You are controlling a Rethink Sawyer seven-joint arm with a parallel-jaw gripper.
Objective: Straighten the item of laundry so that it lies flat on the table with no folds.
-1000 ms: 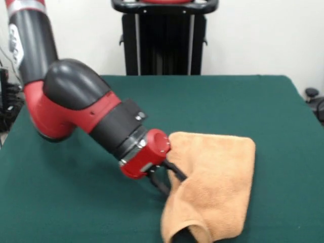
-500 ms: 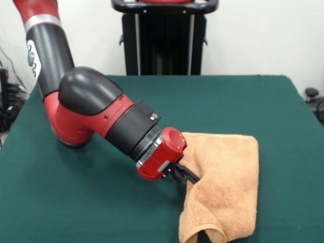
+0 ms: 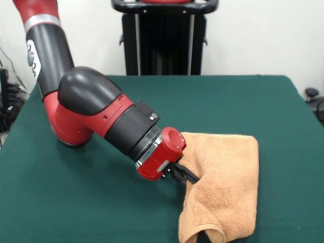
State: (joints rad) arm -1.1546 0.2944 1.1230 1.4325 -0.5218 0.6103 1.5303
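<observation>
**Towel folded near the worktop's front right, jaws buried in its edge**

The light orange-tan terry towel (image 3: 225,185) lay on the right half of the worktop, close to the edge nearest the front camera and well short of the right edge. It was not flat. Its far edge ran roughly straight across, and its right side dropped down toward the near edge, but the left side was drawn inward and rumpled. At the near left corner the cloth curled over on itself into a small loop, with a dark opening showing beneath the rolled hem. The lowest part of the towel ran out of the picture at the bottom.

The gripper (image 3: 186,176) met the towel at its left edge, about midway along that side. Only short black pieces of the jaws showed beyond the red wrist housing before they passed into the cloth, so how far apart they stood, and whether they had hold of the fabric, could not be told.

The red and black arm (image 3: 96,114) came in from the far left corner, bent at a rounded elbow over the left half, and slanted down to the right toward the towel.

The dark green felt-covered worktop (image 3: 76,202) spread bare around the towel. The black pedestal (image 3: 164,38) stood behind its far edge, against a white wall.
</observation>
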